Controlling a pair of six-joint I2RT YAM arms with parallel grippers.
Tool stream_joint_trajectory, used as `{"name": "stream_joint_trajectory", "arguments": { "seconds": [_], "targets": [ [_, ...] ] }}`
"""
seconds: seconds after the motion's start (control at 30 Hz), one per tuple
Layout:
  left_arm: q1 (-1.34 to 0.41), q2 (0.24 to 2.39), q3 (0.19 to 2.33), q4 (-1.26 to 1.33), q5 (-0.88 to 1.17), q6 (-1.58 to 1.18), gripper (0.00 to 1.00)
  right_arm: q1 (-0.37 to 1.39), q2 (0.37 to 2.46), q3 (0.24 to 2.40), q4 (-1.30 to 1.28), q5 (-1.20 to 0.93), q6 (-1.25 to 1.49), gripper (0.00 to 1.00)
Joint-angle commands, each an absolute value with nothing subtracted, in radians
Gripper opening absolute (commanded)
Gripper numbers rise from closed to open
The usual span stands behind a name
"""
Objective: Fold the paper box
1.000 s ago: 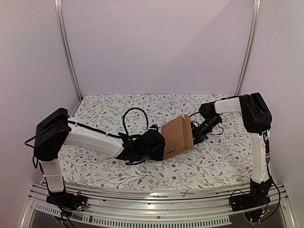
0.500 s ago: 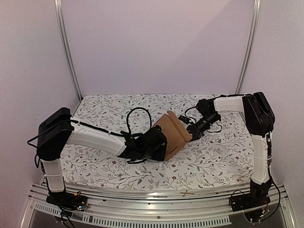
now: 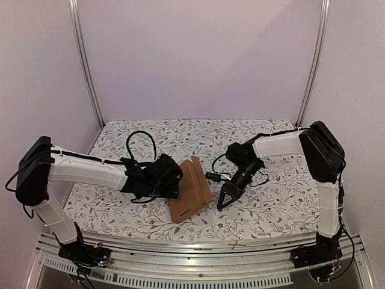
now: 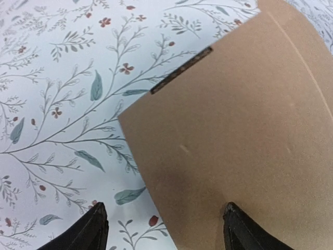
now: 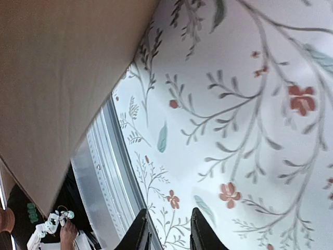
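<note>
- Your table (image 3: 271, 211) has a white cloth with a leafy flower print, and a metal rail (image 3: 198, 247) runs along the near edge
- Your left arm (image 3: 90, 171) comes in low from the near left corner and stretches toward the middle; your right arm (image 3: 277, 144) stands up at the near right corner and bends back in toward the middle
- The paper box (image 3: 189, 192) sits about mid-table, a bit closer to the near edge than the far one, right between the two grippers. It's plain brown and isn't lying flat: the right side is tipped up off the cloth
- The left gripper (image 4: 169, 232) is spread wide and pinching nothing. In the left wrist view one finger (image 4: 96, 229) is over the cloth and the other is over the cardboard, with the box's near edge running between them
- The right gripper (image 3: 221, 203) points down at the cloth just beside the box's right side. Its fingers (image 5: 200, 229) are only slightly parted, with bare cloth showing in the gap, so nothing's held
- A black cable (image 3: 141, 141) loops up off the left arm's forearm
- There's a thin dark slot (image 4: 181, 70) cut in the box face near one edge
</note>
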State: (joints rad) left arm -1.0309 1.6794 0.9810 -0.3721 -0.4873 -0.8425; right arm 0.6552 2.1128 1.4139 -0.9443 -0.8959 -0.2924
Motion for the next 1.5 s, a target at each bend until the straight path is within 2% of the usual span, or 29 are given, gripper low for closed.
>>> {"name": "stream_joint_trajectory", "arguments": {
  "seconds": [0.0, 0.13, 0.27, 0.43, 0.7, 0.8, 0.97, 1.03, 1.13, 1.27, 1.37, 1.47],
  "targets": [
    [-0.939, 1.665, 0.965, -0.468, -0.466, -0.903, 0.76, 0.696, 2.039, 1.382, -1.039, -0.881, -0.367, 0.26],
    [-0.923, 1.647, 0.978, -0.561, -0.436, -0.933, 0.75, 0.677, 1.982, 1.344, -1.169, -0.785, -0.466, 0.3],
    [-0.945, 1.588, 0.922, -0.487, -0.317, -0.957, 0.76, 0.582, 1.904, 1.34, -1.229, -0.715, -0.541, 0.35],
    [-0.95, 1.609, 0.935, -0.484, -0.274, -0.957, 0.76, 0.504, 1.837, 1.383, -1.158, -0.689, -0.56, 0.36],
    [-0.93, 1.87, 1.187, -0.63, -0.256, -0.812, 0.73, 0.405, 1.608, 1.336, -0.786, -0.599, -0.41, 0.51],
    [-0.931, 1.954, 1.286, -0.624, -0.237, -0.732, 0.68, 0.375, 1.589, 1.341, -0.771, -0.626, -0.382, 0.57],
    [-0.937, 2.075, 1.453, -0.497, -0.209, -0.466, 0.59, 0.323, 1.549, 1.295, -0.769, -0.672, -0.399, 0.59],
    [-0.939, 2.136, 1.531, -0.423, -0.136, -0.338, 0.54, 0.316, 1.527, 1.276, -0.771, -0.686, -0.422, 0.6],
    [-0.95, 2.209, 1.652, -0.347, -0.042, -0.209, 0.52, 0.316, 1.503, 1.259, -0.798, -0.674, -0.477, 0.61],
    [-0.973, 2.178, 1.783, -0.381, -0.191, -0.176, 0.57, 0.315, 1.53, 1.268, -0.848, -0.619, -0.568, 0.62],
    [-1.019, 2.046, 1.713, -0.357, -0.389, -0.235, 0.61, 0.315, 1.605, 1.307, -0.868, -0.568, -0.599, 0.62],
    [-1.053, 1.936, 1.599, -0.445, -0.476, -0.444, 0.64, 0.314, 1.688, 1.363, -0.861, -0.519, -0.548, 0.6]
  ]
}}
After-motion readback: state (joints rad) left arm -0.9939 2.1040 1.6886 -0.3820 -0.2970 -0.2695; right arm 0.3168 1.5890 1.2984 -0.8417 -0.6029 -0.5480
